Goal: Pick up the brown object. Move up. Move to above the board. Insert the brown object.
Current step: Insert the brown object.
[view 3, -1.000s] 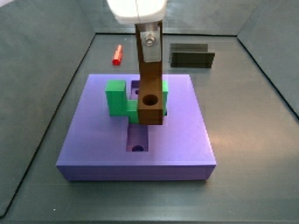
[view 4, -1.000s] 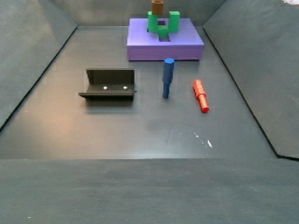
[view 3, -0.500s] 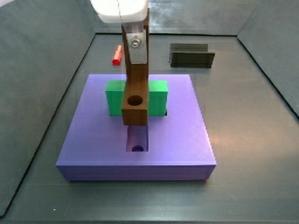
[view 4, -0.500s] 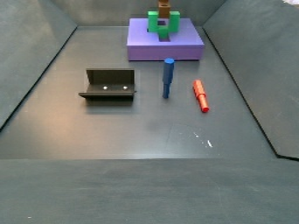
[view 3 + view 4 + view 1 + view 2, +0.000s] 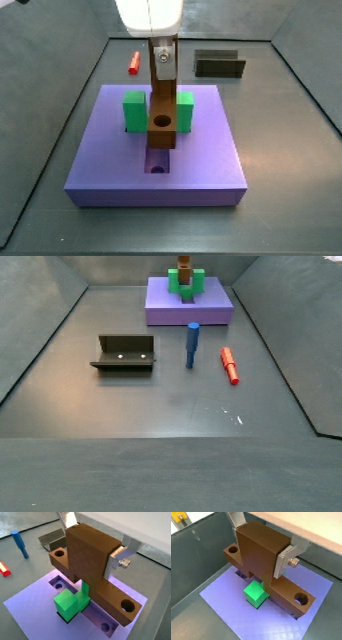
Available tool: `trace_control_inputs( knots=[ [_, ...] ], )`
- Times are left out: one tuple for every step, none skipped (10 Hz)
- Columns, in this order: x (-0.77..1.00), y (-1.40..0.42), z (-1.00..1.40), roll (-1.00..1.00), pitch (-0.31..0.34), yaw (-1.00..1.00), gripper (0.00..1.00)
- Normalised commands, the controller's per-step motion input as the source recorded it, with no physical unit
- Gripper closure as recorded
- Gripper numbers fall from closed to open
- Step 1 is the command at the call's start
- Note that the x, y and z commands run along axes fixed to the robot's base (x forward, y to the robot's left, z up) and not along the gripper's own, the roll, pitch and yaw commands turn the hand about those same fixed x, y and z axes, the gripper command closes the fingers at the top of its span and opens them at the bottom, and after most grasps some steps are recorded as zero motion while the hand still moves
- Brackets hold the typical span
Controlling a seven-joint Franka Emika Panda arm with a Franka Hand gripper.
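In both wrist views the gripper (image 5: 100, 548) is clenched on the brown object (image 5: 90, 567), its silver fingers (image 5: 289, 556) pressing the bar's flat sides, and the bar hangs above the lavender board (image 5: 238, 609) with the green U-shaped block (image 5: 255, 593) right beneath it; in the first of them a blue bar (image 5: 19, 543), a red bar (image 5: 5, 569) and the dark open box (image 5: 51, 539) lie on the floor beyond (the red one is cut by the edge). In a side view the brown object (image 5: 163, 98) now stands upright between the green block's (image 5: 134, 112) arms, its round hole just above the board's slot (image 5: 159, 160); half a second ago it sat a little higher, and a second ago it tilted, so the swing has settled and, by my reading, the bar is lined up for insertion, not yet seated. Its lower tip against the slot is hard to judge. In the remaining side view the board (image 5: 189, 307) is far off, the bar (image 5: 186, 270) a sliver cut off at the top, the gripper out of frame.
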Motion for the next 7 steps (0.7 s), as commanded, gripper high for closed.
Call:
trace_control_inputs(
  knots=[
    [-0.04, 0.06, 0.03, 0.00, 0.000, -0.04, 1.00],
    [-0.13, 0.11, 0.08, -0.03, 0.000, -0.08, 1.00],
    [-0.14, 0.11, 0.07, -0.05, 0.000, -0.07, 1.00],
    [-0.18, 0.14, 0.10, -0.08, 0.000, -0.05, 1.00],
    [-0.17, 0.11, 0.10, -0.09, 0.000, -0.04, 1.00],
    [-0.10, 0.00, 0.00, -0.01, 0.000, 0.00, 1.00],
    [-0.20, -0.08, -0.25, 0.00, 0.000, 0.00, 1.00]
  ],
)
